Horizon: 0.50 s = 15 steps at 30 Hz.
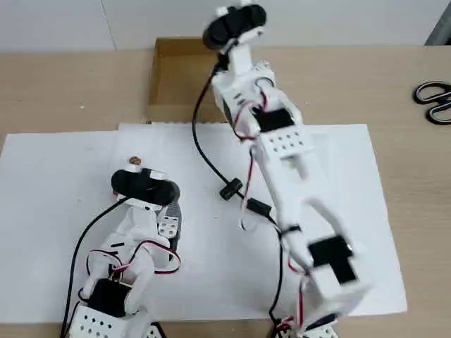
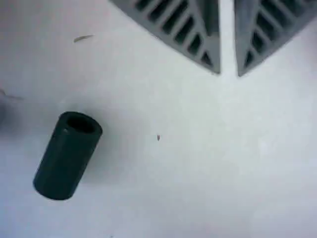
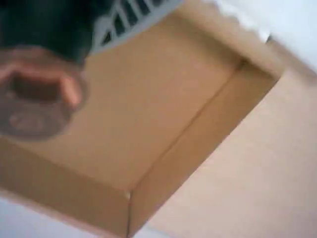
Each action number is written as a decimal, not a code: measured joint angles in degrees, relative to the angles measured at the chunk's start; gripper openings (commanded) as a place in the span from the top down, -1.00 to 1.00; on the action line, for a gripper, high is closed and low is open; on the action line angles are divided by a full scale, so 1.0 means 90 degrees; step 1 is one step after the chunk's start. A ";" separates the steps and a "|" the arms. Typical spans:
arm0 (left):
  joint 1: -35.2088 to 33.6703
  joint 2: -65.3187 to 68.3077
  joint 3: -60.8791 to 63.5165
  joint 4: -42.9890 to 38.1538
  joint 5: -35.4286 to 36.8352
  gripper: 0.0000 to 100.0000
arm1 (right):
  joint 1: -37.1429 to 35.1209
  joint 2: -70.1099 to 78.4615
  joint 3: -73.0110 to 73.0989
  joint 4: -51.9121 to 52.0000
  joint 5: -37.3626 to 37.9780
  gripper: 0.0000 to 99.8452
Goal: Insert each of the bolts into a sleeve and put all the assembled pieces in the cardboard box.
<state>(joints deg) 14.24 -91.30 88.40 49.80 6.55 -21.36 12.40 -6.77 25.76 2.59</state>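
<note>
A dark sleeve (image 2: 68, 156) lies on its side on the white paper, its open end showing. My left gripper (image 2: 228, 73) hangs over the paper a short way from it, fingertips nearly together and nothing between them. My right gripper (image 3: 69, 42) is shut on an assembled piece: a copper bolt head (image 3: 37, 99) sticks out of a dark sleeve (image 3: 49, 25). It holds this over the open cardboard box (image 1: 165, 77) at the table's far side, above the box floor (image 3: 143, 114). A small copper piece (image 1: 135, 161) lies on the paper just beyond the left arm (image 1: 144, 186).
White paper (image 1: 56, 183) covers the middle of the wooden table. Scissors (image 1: 433, 102) lie at the far right edge. The right arm (image 1: 282, 155) stretches across the paper toward the box, with black cables (image 1: 231, 190) trailing beside it.
</note>
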 measured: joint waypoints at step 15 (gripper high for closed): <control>0.0000 0.0000 0.0606 -0.0508 -0.0440 0.99 | 0.0127 0.3556 -0.3302 -0.0371 0.0000 0.94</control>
<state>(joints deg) 14.24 -91.30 93.85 45.23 2.59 -20.22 44.40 -36.48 22.42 2.59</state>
